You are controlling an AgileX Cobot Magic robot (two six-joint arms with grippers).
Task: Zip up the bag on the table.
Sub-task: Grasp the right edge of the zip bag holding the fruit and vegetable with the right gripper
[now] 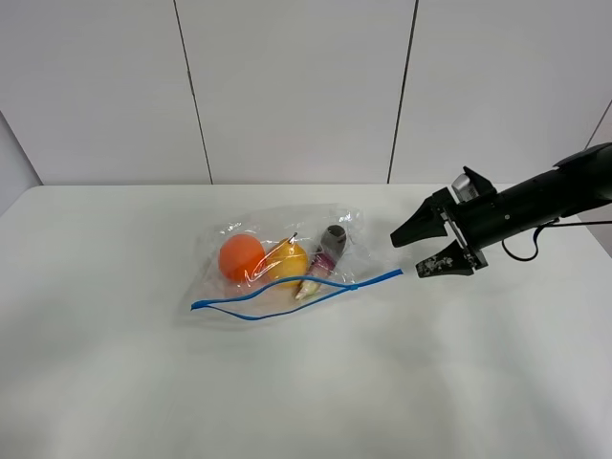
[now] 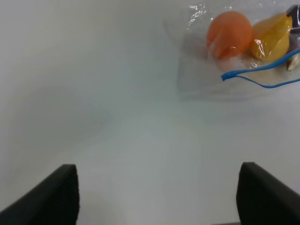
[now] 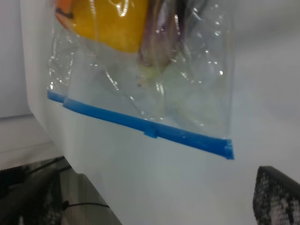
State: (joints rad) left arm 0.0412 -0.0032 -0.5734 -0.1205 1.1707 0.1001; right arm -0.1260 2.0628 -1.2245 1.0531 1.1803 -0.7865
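Observation:
The clear bag (image 1: 277, 251) lies on the white table (image 1: 115, 382) near the middle. Through it show an orange ball (image 1: 240, 257), a yellow fruit (image 1: 285, 262) and a dark purple item (image 1: 329, 249). Its blue seal strip (image 1: 287, 301) runs along the near edge, with its two lips parted in the middle. My right gripper (image 1: 406, 255) is open and empty, just right of the strip's right end (image 3: 220, 146), apart from it. Both of its fingers (image 3: 279, 197) show in the right wrist view. My left gripper (image 2: 159, 194) is open and empty, well short of the bag (image 2: 234, 47).
A white panelled wall (image 1: 296, 86) stands behind the table's far edge. The right arm (image 1: 545, 196) reaches in from the right with a black cable (image 1: 535, 239) hanging by it. The left arm is out of the exterior high view.

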